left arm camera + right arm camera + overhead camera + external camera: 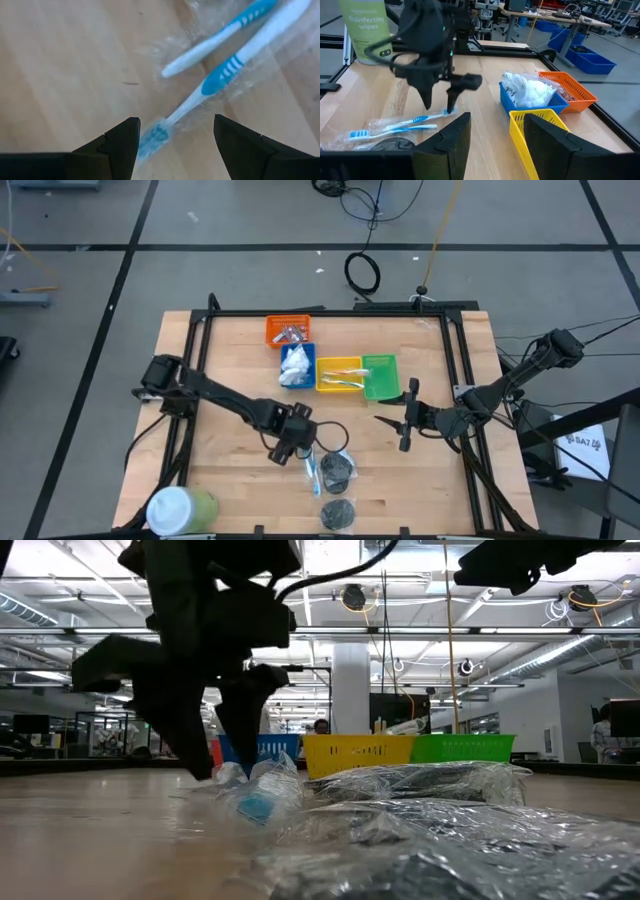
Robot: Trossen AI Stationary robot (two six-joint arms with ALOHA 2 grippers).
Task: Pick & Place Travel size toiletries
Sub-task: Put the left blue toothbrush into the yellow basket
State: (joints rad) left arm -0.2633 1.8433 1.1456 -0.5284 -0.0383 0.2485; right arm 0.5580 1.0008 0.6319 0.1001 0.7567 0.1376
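Two blue-and-white toothbrushes in clear wrap (312,468) (220,80) (395,125) lie flat on the wood near the table's near edge. My left gripper (297,454) (175,145) (218,768) is open and low over them, pointing down. Its fingers stand either side of one brush's bristle head (152,137). Two dark round discs in clear bags (337,470) (338,513) lie beside the brushes. My right gripper (392,432) (492,145) is open and hovers near the green tray (380,375), touching nothing. My left gripper comes from above with one finger (122,145) close beside the bristle head of the wrapped toothbrush, which lies flat on the table. I cannot tell whether that finger touches the head or the wrap.
A row of trays sits toward the far edge: orange with silvery sticks (288,332), blue with white packets (297,365), yellow with toothbrushes (340,378), then green. A green wipes cylinder with a white cap (180,508) (367,30) stands at the near left corner. Bare wood lies between the arms.
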